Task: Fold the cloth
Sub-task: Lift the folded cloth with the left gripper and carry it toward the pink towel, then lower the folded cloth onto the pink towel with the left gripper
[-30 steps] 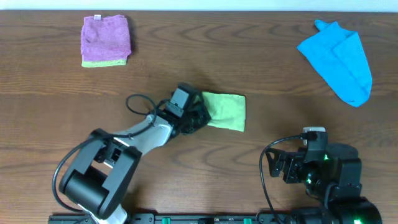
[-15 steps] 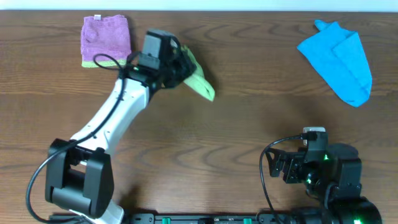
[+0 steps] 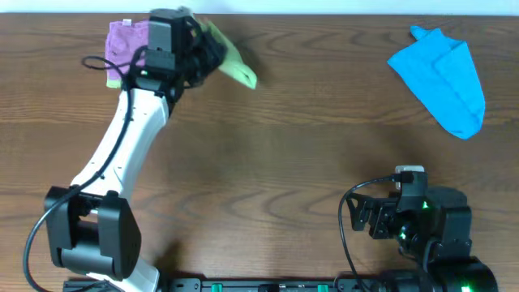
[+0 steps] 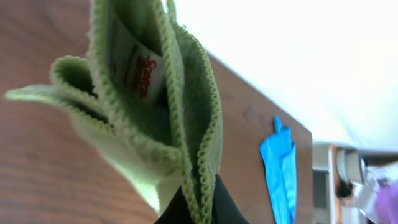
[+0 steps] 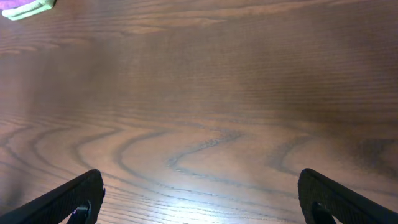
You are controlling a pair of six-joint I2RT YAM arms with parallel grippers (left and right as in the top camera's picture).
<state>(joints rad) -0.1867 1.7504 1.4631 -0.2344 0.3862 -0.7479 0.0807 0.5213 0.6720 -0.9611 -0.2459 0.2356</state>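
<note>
cloth (image 3: 233, 63) is being carried farther back-left vs 0.5 s ago, bunched & clamped in left gripper (image 3: 204, 57), dangling just right of it, near purple cloth (image 3: 122, 42); left arm is being stretched far out. right gripper (image 5: 202, 198) is being held w/ jaws apart.

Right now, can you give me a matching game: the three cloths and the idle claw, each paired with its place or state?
1 yellow-green cloth
2 purple cloth
3 blue cloth
4 right gripper

A open, empty
B far right on the table
C pinched in the left gripper
D far left, beside the left gripper

Pairs: 1-C, 2-D, 3-B, 4-A
</note>
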